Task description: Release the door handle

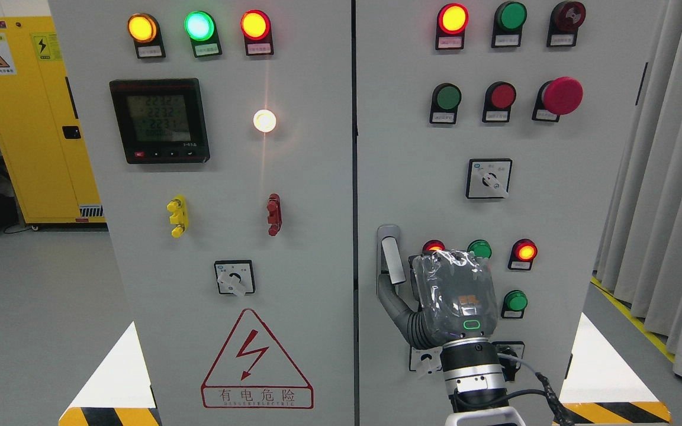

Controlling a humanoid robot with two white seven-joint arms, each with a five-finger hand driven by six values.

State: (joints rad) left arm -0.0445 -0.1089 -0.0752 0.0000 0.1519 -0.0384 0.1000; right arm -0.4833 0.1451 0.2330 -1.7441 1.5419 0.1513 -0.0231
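A grey electrical cabinet (293, 236) fills the view. The right hand (450, 302) rises from six o'clock against its right door; whether its fingers curl or spread cannot be told. The door handle (389, 255) stands at ten o'clock from the palm, the thumb (393, 302) touching just beneath it.

right hand (430, 296) raised beside door handle (392, 257), thumb touching it.

Robot hand (436, 296) just right of door handle (391, 255) (right cabinet door (554, 195)).
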